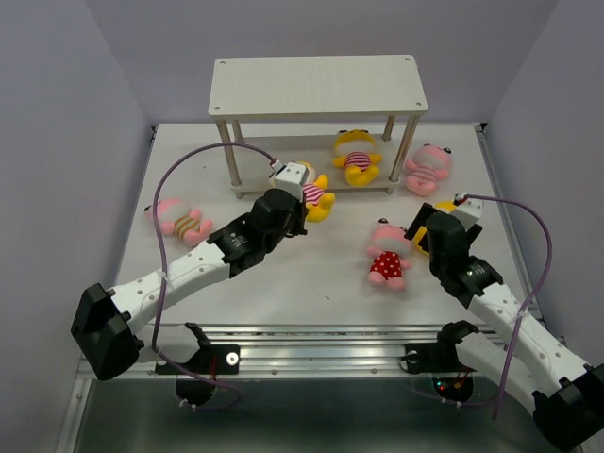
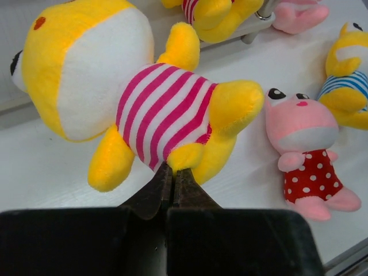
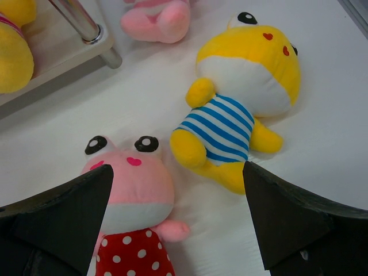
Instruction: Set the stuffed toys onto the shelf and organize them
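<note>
Your workspace is a white table walled in by pale lilac panels, with the shelf standing at the far side: two off-white boards on thin metal legs.

Count six stuffed toys, three yellow and three pink.
- **Yellow:** You have the yellow toy in pink stripes at the tip of your left arm, just in front of the middle of the shelf. A second yellow toy sits on the lower board. The yellow toy in blue stripes lies on its back on the table under your right wrist.
- **Pink:** The pink toy in red polka dots lies just beside the blue-striped one, on its left in the top view. A pink striped toy lies well apart near the table's left edge. Another pink one rests on the table just outside the shelf's front right leg.

Your left gripper has its fingers pressed together, pinching the plush at the lower edge of the pink-striped toy's body. Your right gripper is spread wide and holds nothing. It hangs over the blue-striped toy's legs and the polka-dot toy's head.

In the top view your right arm covers most of the blue-striped toy. A purple cable loops over each arm, and the left one arches close to the front left leg.
</note>
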`<state>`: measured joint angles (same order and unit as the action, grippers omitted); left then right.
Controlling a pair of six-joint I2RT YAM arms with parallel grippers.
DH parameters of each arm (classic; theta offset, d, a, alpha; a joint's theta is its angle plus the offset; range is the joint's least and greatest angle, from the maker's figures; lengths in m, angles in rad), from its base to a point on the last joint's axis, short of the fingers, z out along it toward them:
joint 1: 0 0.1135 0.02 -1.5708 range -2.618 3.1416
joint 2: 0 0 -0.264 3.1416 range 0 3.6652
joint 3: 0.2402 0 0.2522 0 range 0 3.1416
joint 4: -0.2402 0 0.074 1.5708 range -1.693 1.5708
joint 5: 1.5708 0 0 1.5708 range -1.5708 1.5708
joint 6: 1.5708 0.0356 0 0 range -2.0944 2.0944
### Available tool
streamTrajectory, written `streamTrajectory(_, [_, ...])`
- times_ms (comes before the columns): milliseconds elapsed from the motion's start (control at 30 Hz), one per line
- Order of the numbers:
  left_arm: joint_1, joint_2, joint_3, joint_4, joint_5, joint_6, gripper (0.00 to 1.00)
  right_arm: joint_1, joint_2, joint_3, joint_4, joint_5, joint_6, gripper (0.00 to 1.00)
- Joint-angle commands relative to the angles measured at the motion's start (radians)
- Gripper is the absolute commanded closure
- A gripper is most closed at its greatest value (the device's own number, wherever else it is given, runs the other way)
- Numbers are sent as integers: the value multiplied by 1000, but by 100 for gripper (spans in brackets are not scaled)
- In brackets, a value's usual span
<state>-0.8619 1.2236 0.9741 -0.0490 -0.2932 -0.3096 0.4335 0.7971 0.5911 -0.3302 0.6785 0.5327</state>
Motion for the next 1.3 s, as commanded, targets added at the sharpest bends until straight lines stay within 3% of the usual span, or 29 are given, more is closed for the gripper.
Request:
streamTrajectory(0, [-2,4,-53,209,-5,242,100,2,-12,4,40,30,-20,0])
streamTrajectory(133, [14,-13,-103,334,63,421,100,2,-12,3,40,24,-23,0])
streamTrajectory(400, [93,30,-115,435,200,526,100,2,-19,-1,43,21,-25,0])
streamTrajectory(567, [124,79,-118,474,244,543,100,2,-22,-4,43,21,-27,0])
streamTrajectory(1267, [185,266,-94,643,184,586,100,2,-24,-17,76,43,-33,0])
